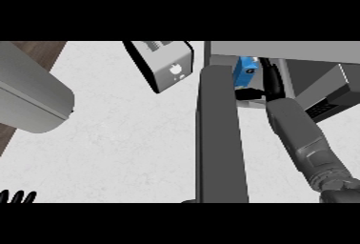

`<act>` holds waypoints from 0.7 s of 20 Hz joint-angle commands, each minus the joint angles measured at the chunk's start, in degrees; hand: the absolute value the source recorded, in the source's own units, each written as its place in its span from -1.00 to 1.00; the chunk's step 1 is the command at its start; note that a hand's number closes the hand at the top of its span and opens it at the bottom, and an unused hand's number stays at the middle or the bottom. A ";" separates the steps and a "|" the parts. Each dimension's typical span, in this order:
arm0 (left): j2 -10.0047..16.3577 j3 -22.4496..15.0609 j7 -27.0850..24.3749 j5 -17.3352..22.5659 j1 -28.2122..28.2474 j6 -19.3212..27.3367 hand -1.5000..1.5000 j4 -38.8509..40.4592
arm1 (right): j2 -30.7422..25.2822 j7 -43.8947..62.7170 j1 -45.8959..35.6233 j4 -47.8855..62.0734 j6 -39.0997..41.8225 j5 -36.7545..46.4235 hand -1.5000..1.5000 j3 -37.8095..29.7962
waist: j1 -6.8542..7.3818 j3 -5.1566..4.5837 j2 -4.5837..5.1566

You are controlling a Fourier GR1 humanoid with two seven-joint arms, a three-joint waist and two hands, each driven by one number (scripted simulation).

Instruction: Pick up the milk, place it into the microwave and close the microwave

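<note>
Right hand (273, 86) extended into the open microwave (281, 49), fingers open beside the blue milk carton (246, 70), left hand (17, 196) resting open, lower left.

**A:** What is the table (119, 143) like from where you stand?

**B:** White and faintly speckled. It fills nearly all I see below me. A strip of dark wood (49, 51) shows along its left edge.

**A:** What stands on it?

**B:** At the far side is a toaster (167, 66), black-sided with a white end face and slots on top, sitting askew. Just to its right, toward the far right corner, is a grey microwave (281, 50). Its door (221, 143) is swung open and reaches over the table toward me.

**A:** And at the left?

**B:** A large rounded grey shape (32, 95) crosses the left edge. I cannot tell what it is, or whether it rests on the table.
</note>
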 commanded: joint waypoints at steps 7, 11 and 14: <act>-2.71 -6.86 -0.36 -7.63 3.64 -0.53 -1.00 -4.61 | 2.29 -4.27 3.06 -0.83 9.88 -2.84 -1.00 -1.32 | -2.52 -0.16 -1.50; -3.04 -11.37 4.90 -9.35 -1.24 4.86 -1.00 -5.98 | 3.70 -8.79 10.54 -2.19 12.34 -3.35 -1.00 -0.58 | -4.72 -0.23 -2.09; -3.05 -12.12 5.56 -9.95 -0.87 3.85 -1.00 -6.95 | 3.40 -8.33 12.60 -5.61 16.19 -4.11 -1.00 0.38 | -5.51 -0.29 -2.49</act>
